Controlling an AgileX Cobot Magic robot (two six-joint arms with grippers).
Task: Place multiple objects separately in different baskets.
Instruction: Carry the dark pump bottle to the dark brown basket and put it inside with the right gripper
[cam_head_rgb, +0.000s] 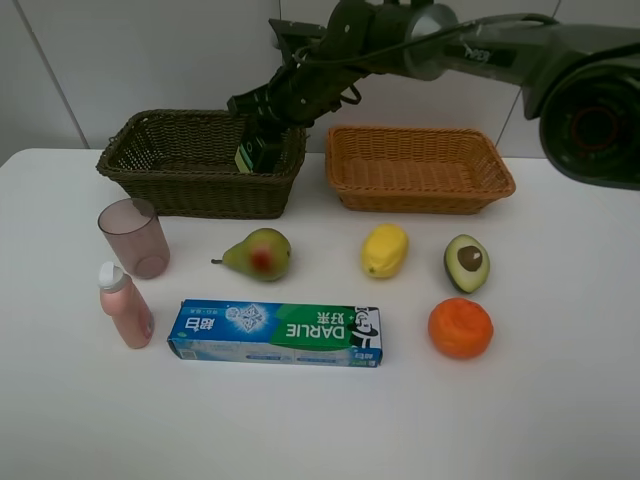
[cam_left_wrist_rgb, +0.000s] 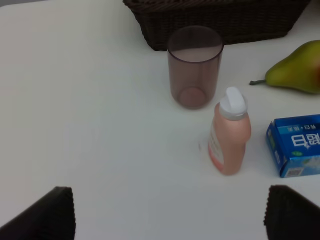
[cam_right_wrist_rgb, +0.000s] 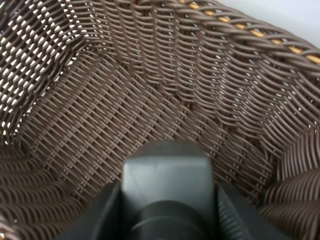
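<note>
Left to right across the white table (cam_head_rgb: 560, 420).

Left gripper (cam_left_wrist_rgb: 170, 217): jaws spread wide, nothing between them, above bare table in front of the cup and pink bottle.

One translucent mauve cup (cam_head_rgb: 135, 236), upright, mouth up. Just in front of it, one pink white-capped bottle (cam_head_rgb: 124, 305), standing, cap up.

Baskets: two, side by side along the back. The dark brown basket (cam_head_rgb: 160, 190) sits on the left and is the deeper one.

One blue-green DARLIE toothpaste box (cam_head_rgb: 275, 333) lies flat at the front, long axis running left-right. Behind it, one green-red pear (cam_head_rgb: 258, 254) on its side, stem pointing left, red blush facing up.

Right gripper (cam_right_wrist_rgb: 166, 220): reaches across the middle into the right end of the dark basket, clamped on the one dark green bottle (cam_right_wrist_rgb: 167, 172). The bottle hangs inside the basket, above the woven floor near the right wall. The wrist camera sees it end-on, squarish and dull grey-green; its tilt I cannot tell.

The light orange-tan basket (cam_head_rgb: 420, 198), shallower, holds nothing visible.

In front of it: one yellow lemon (cam_head_rgb: 385, 250), long axis roughly front-back. One halved avocado (cam_head_rgb: 467, 263), cut face up, brown pit showing. One orange (cam_head_rgb: 461, 327), nearest the front.
</note>
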